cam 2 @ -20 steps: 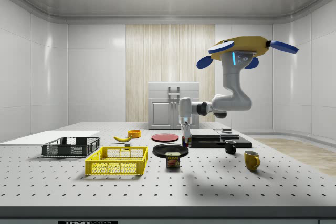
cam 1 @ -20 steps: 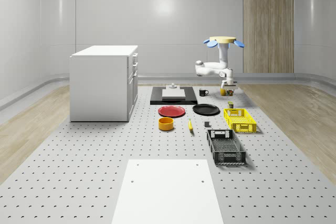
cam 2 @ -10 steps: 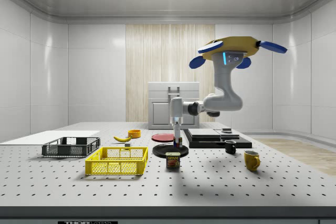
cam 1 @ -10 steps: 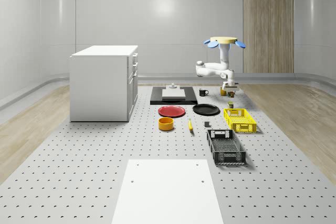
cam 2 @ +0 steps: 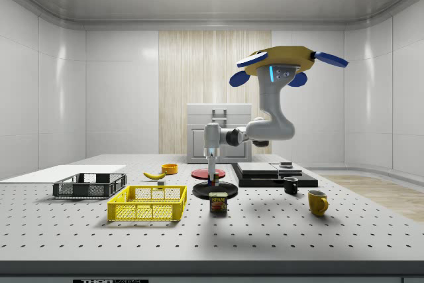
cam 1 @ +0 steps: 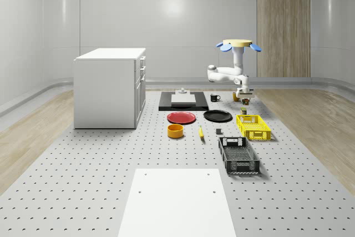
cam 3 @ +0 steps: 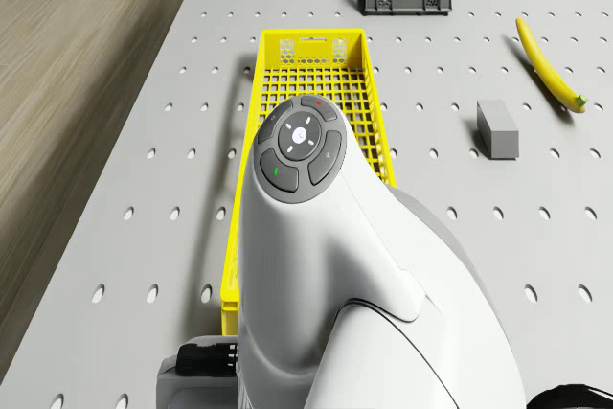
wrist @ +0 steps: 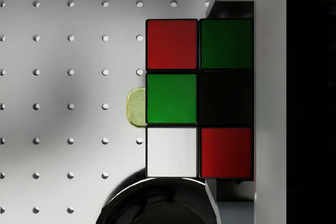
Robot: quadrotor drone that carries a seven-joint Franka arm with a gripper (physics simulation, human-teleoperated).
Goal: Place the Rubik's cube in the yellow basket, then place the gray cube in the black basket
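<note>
Pale-walled room with a perforated grey counter [cam 1: 83,181]; the drone [cam 2: 281,61] hovers above its far end, and the tool [cam 2: 212,178] hangs low beside the black plate [cam 2: 211,191], clamped on the Rubik's cube [wrist: 198,98]. Just beside the tool sits a tin can [cam 2: 218,203], with the yellow basket [cam 2: 148,204] near it toward the side view's left and the black basket [cam 2: 89,185] further that way. The gray cube [cam 3: 497,128] and a banana [cam 3: 547,66] lie beyond the yellow basket, well apart from the tool.

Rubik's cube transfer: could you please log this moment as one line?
drone: hovering over table's far end | gripper: shut on Rubik's cube, above table | gray cube: on table
</note>
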